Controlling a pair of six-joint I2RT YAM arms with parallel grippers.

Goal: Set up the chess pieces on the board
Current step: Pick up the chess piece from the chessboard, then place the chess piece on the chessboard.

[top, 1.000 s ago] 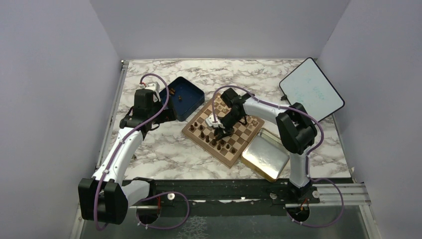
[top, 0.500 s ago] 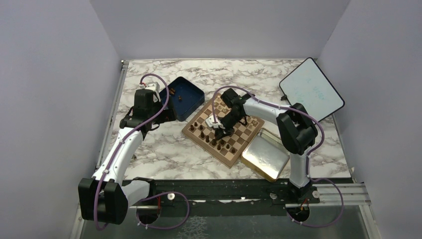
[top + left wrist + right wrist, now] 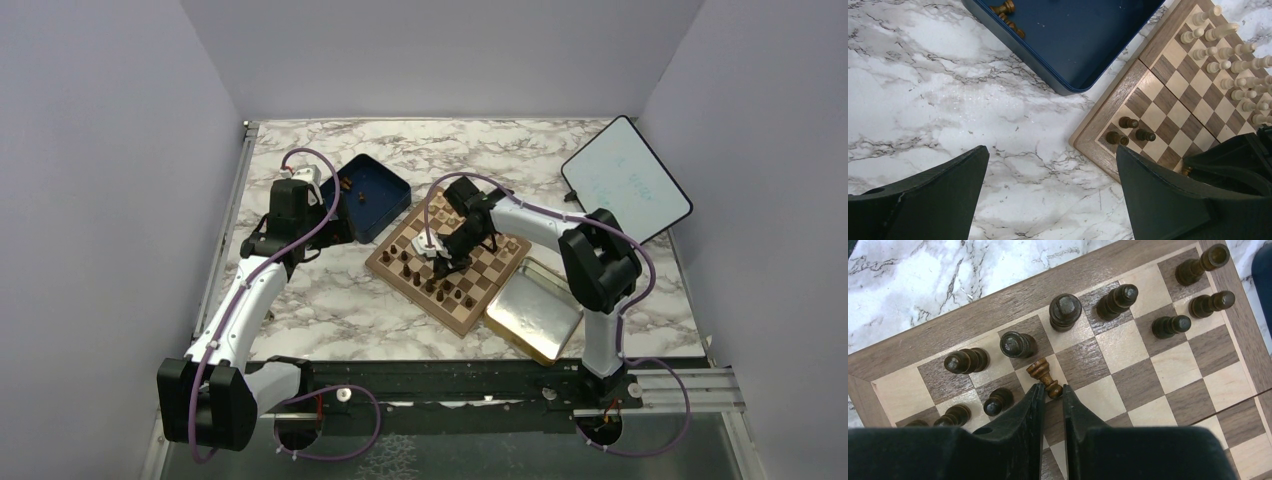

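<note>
The chessboard [image 3: 490, 268] lies mid-table, also showing in the right wrist view [image 3: 1148, 390] and the left wrist view [image 3: 1173, 80]. Several dark brown chess pieces [image 3: 1065, 310] stand on its near rows. My right gripper [image 3: 1052, 390] [image 3: 440, 252] is over the board, shut on the top of a dark brown pawn [image 3: 1044, 376] that hangs tilted over a light square. My left gripper [image 3: 1050, 165] [image 3: 330, 228] is open and empty above the marble, left of the board's corner. More dark pieces [image 3: 1007, 12] lie in the dark blue box [image 3: 1073, 40].
Pale beige chessmen [image 3: 1233, 55] stand on the board's far side. A gold-rimmed metal tray [image 3: 535, 310] lies right of the board. A white tablet [image 3: 625, 180] leans at the back right. The blue box [image 3: 370, 195] sits left of the board.
My right gripper has shifted slightly left and back over the board with the pawn. The left arm has not moved.
</note>
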